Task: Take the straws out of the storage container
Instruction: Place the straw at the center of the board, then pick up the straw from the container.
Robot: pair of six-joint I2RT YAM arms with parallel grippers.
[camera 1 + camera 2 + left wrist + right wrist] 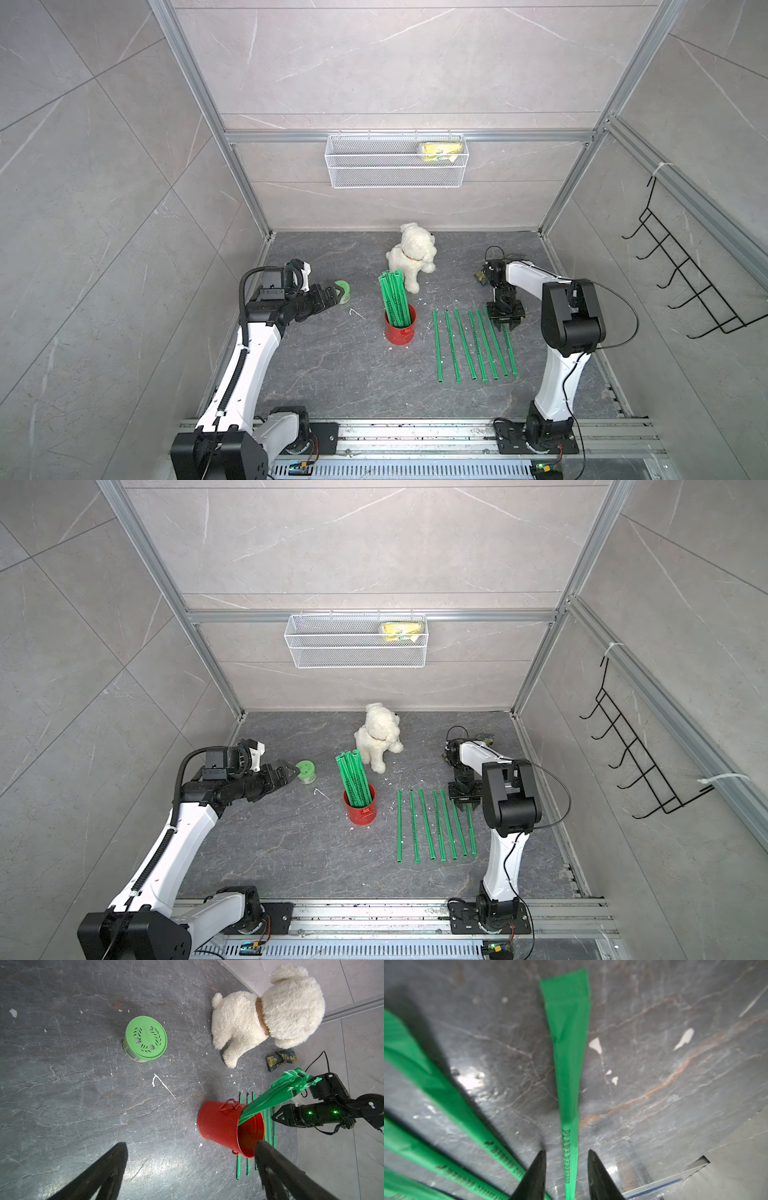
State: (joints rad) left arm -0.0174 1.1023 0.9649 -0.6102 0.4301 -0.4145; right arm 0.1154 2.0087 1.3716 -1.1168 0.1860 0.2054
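My right hand hangs low over the counter, right of centre in both top views, at the far end of a row of seven straws laid side by side. Its fingers stand a little apart with one straw between them. There is a gap on each side, so I hold nothing. My left hand is spread wide and empty at middle left, beside the green-lidded jar.

The remaining bunch stands in the red can at the centre of the frame, leaning toward the upper left and reaching well above the rim.

I judge these to be very light, thin and slick in their green sleeves, and easy to crease. The flat sleeve tips look floppy, so I would pinch one outer straw on its round part, just below the tip and clear of the others. I would squeeze gently and draw it out along its lean. The can looks light enough to tip if neighbouring straws drag.
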